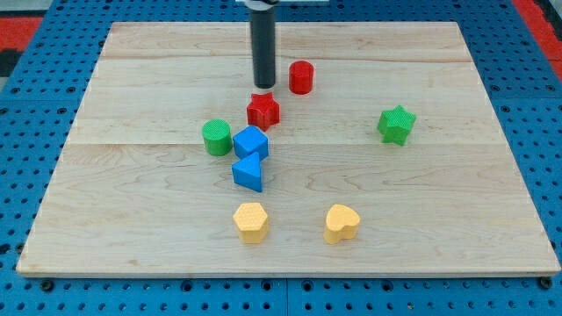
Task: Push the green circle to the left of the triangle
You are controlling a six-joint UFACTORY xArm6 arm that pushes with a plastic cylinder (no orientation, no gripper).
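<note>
You see my tip (263, 87) just far of the red star (262, 111), perhaps touching; the rod's top is cut off, and the green circle (217, 137) sits left of the blue cube (251, 142); there is no gripper to judge

The pale wooden desk (457, 211) carries eight blocks: a red cylinder (301, 77) near the view's top, a red star (262, 111) below it, and a green star (396, 125) well apart at the view's right. At centre, a green circle (216, 138) sits just beside a blue cube (251, 142), which touches the blue triangle (248, 171) beneath. Toward the view's bottom lie a yellow hexagon (251, 221) and a yellow heart (342, 223).
</note>
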